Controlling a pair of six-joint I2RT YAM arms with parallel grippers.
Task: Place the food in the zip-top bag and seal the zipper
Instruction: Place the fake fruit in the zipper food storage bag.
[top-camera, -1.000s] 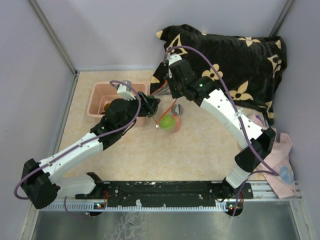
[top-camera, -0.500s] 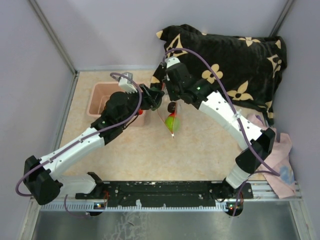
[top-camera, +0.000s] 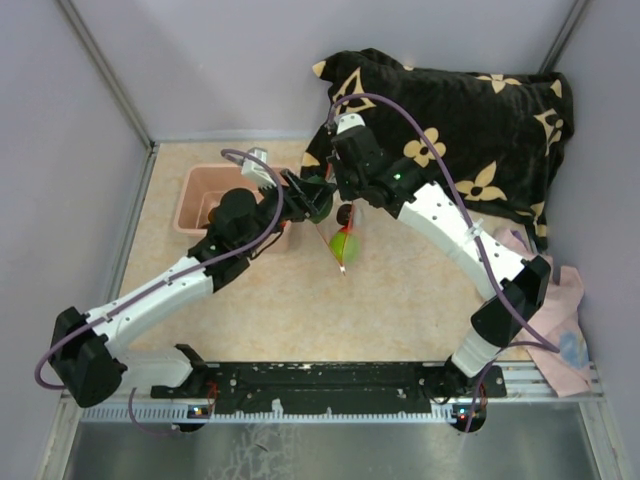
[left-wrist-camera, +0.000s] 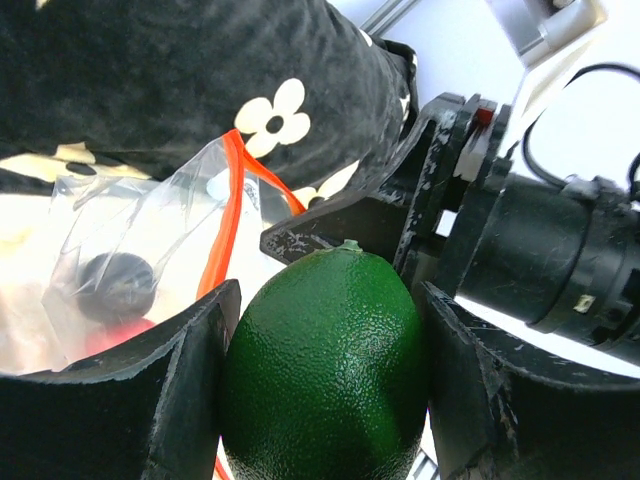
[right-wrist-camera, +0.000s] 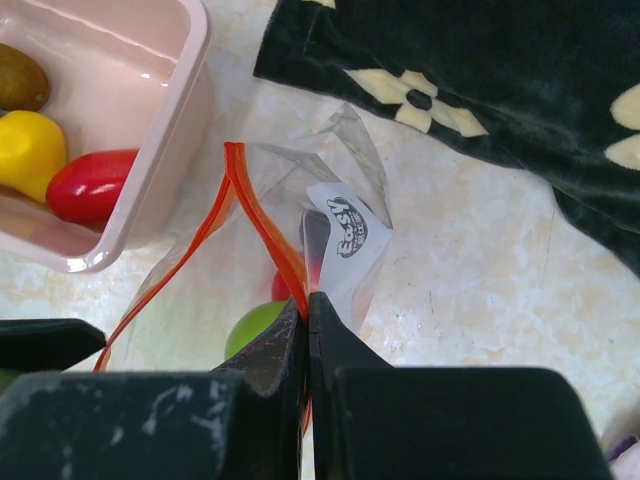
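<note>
My left gripper (left-wrist-camera: 328, 300) is shut on a dark green toy fruit (left-wrist-camera: 325, 380), which fills the gap between its fingers. In the top view the left gripper (top-camera: 317, 200) hovers just left of the zip-top bag (top-camera: 343, 243). The clear bag hangs from my right gripper (right-wrist-camera: 308, 298), which is shut on the red-orange zipper (right-wrist-camera: 262, 215) at the mouth. The mouth gapes open on the left. Inside the bag lie a light green fruit (right-wrist-camera: 250, 325), a red one (right-wrist-camera: 283, 288) and a dark one (left-wrist-camera: 115, 285). The right gripper (top-camera: 345, 210) is above the table's middle back.
A pink bin (right-wrist-camera: 190, 70) at the left (top-camera: 192, 200) holds a brown (right-wrist-camera: 20, 80), a yellow (right-wrist-camera: 30, 150) and a red food (right-wrist-camera: 90, 185). A black flowered cloth (top-camera: 470, 120) is heaped at the back right. A pale pink cloth (top-camera: 565, 320) lies at the right edge.
The right gripper stayed in place, and the bag still hangs from it. The left gripper moved right from the bin, carrying the dark green fruit up to the bag's mouth.
</note>
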